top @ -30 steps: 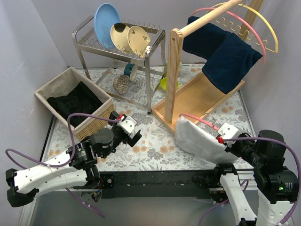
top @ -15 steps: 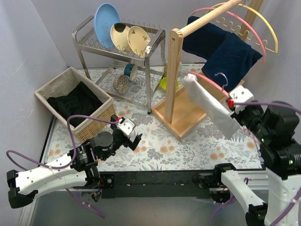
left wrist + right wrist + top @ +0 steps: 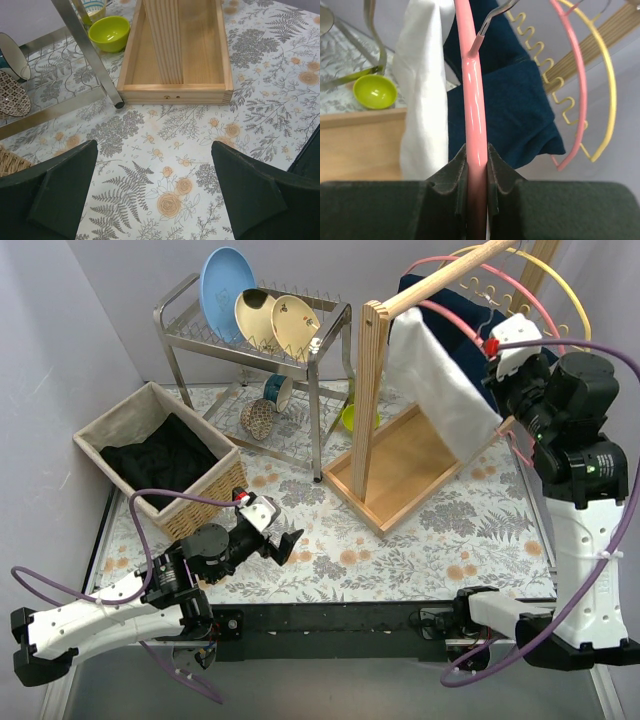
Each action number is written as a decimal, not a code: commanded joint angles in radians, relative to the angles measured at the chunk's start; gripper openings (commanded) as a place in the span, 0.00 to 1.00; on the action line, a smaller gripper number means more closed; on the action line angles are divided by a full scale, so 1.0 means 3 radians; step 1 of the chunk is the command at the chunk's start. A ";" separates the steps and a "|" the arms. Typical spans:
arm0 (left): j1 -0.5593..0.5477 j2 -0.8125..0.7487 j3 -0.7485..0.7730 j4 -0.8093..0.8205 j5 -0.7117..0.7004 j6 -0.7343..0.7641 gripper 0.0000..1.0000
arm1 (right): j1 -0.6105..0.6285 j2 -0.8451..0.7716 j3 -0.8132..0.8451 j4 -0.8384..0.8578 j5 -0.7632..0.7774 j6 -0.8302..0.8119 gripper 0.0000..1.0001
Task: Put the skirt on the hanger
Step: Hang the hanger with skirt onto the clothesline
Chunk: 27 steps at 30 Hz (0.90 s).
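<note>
The white skirt (image 3: 440,380) hangs on a pink hanger (image 3: 452,322), held high beside the wooden rack's rail (image 3: 440,275). My right gripper (image 3: 507,365) is shut on the hanger's pink arm (image 3: 474,100); in the right wrist view the skirt (image 3: 422,90) drapes left of the arm, and the metal hook (image 3: 495,15) points up. My left gripper (image 3: 283,538) is open and empty, well above the floral table (image 3: 175,150), its fingers (image 3: 55,190) wide apart.
A dark blue garment (image 3: 480,350) hangs on a hanger below the rail, with a pink and a yellow hanger (image 3: 560,310) at the right. The wooden rack base (image 3: 410,460), a dish rack (image 3: 260,330) with plates, a green bowl (image 3: 109,32) and a basket (image 3: 160,455) of black cloth stand around.
My right arm has lifted the hanger with the white skirt from low near the table's front up and back to the rack's rail. My left gripper has shifted slightly.
</note>
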 commanded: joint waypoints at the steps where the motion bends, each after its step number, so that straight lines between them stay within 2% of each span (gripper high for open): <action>1: 0.0016 -0.0034 -0.0028 0.0045 0.0110 -0.0033 0.98 | -0.0208 0.0148 0.0467 0.0631 -0.0205 0.0180 0.01; 8: 0.0016 -0.0029 -0.0033 0.0025 0.0223 -0.0038 0.98 | -0.0770 0.0843 0.1095 0.0503 -0.0845 0.0359 0.01; 12: 0.0016 -0.0045 -0.0038 0.0020 0.0243 -0.0038 0.98 | -0.0833 0.1303 0.1652 0.0360 -0.1112 0.0313 0.01; 17: 0.0016 -0.0070 -0.0043 0.0014 0.0258 -0.0038 0.98 | -0.0858 0.1544 0.1582 0.0661 -0.1168 0.0313 0.01; 22: 0.0016 -0.0045 -0.0048 0.0014 0.0274 -0.0033 0.98 | -0.0889 0.1850 0.1700 0.0697 -0.1153 0.0288 0.01; 27: 0.0016 -0.0024 -0.0058 0.0014 0.0294 -0.0028 0.98 | -0.0909 0.1871 0.1577 0.0820 -0.1214 0.0186 0.01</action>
